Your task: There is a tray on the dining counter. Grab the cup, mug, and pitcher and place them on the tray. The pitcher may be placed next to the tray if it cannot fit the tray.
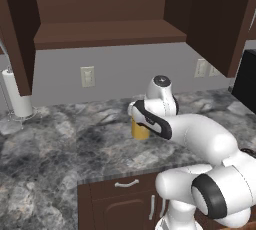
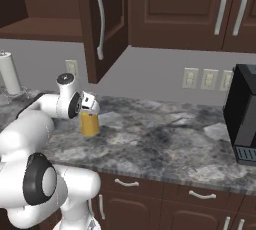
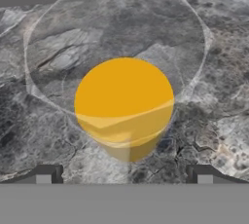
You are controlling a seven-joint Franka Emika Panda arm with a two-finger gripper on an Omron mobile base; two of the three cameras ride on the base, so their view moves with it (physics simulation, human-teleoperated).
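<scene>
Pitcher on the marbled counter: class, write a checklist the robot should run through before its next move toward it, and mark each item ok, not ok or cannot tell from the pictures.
1. Tool open: ok; the two fingertips stand wide apart in the hand view.
2. Tool centred over the pitcher: ok; the glass rim and orange liquid sit midway between the tips.
3. Pitcher upright on the counter: ok.
4. Pitcher already gripped: not ok; the tips are above it, not around it.
5. Counter around the pitcher free of things to knock: ok in the hand view.
6. Tray ready to receive it: cannot tell.
</scene>
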